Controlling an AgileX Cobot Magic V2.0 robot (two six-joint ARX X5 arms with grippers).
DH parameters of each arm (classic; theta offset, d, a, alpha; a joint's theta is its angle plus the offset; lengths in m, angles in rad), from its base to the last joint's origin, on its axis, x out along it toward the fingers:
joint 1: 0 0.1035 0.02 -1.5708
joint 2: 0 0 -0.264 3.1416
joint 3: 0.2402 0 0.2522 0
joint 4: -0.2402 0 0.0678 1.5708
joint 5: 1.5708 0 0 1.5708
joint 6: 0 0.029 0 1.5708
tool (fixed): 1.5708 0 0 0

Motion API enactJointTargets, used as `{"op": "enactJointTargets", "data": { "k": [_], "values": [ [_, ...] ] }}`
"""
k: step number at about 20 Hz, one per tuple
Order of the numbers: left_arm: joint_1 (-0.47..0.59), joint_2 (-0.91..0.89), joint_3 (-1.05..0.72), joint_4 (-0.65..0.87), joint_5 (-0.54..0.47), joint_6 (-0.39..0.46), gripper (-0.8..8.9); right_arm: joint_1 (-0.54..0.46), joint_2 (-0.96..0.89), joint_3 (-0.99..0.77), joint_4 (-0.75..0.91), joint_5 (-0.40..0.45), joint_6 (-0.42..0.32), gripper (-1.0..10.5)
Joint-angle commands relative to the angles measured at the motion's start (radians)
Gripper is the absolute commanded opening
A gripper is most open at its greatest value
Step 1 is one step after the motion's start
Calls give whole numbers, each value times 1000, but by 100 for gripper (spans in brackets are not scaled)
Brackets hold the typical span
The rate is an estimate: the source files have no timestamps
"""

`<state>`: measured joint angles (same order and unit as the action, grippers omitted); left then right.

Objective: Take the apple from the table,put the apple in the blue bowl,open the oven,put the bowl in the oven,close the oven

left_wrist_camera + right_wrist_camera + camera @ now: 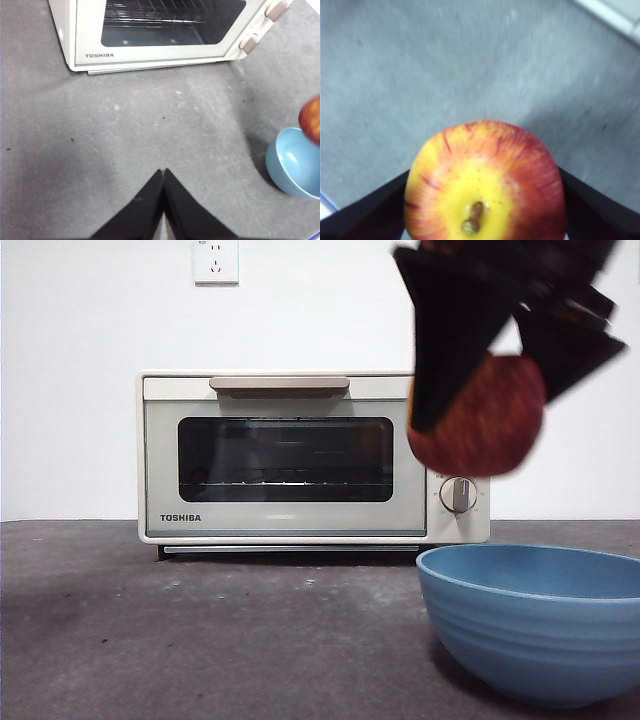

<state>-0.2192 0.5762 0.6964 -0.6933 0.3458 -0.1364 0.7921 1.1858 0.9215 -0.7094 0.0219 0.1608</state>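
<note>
A: 1 apple [478, 420], clamped between the right gripper [485, 200] fingers, airborne above the blue bowl [535, 635]'s near rim.

B: Left gripper [163, 175]?

A: Fingers together, idle over the tabletop [125, 130]. Advice: centre over the bowl, lower, then release.

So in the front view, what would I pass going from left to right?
Wall socket → oven → the apple gripped by the right gripper → blue bowl, low on the table.
</note>
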Motion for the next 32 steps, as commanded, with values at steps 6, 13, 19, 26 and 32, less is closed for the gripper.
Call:
{"op": "enactJointTargets", "data": {
  "k": [6,13,19,26,32],
  "values": [
    [-3,27,17,13,2,16,7,12,-23,-228,205,2,71,371],
    [-3,28,17,13,2,16,7,12,-23,-315,260,-26,75,441],
    [-4,29,17,30,2,12,7,17,-26,-309,263,-14,63,450],
    [-32,108,21,167,2,-15,7,14,-136,-129,137,223,16,450],
    [-116,351,129,373,0,-21,7,-14,-177,-76,-234,500,91,450]
  ]
}}
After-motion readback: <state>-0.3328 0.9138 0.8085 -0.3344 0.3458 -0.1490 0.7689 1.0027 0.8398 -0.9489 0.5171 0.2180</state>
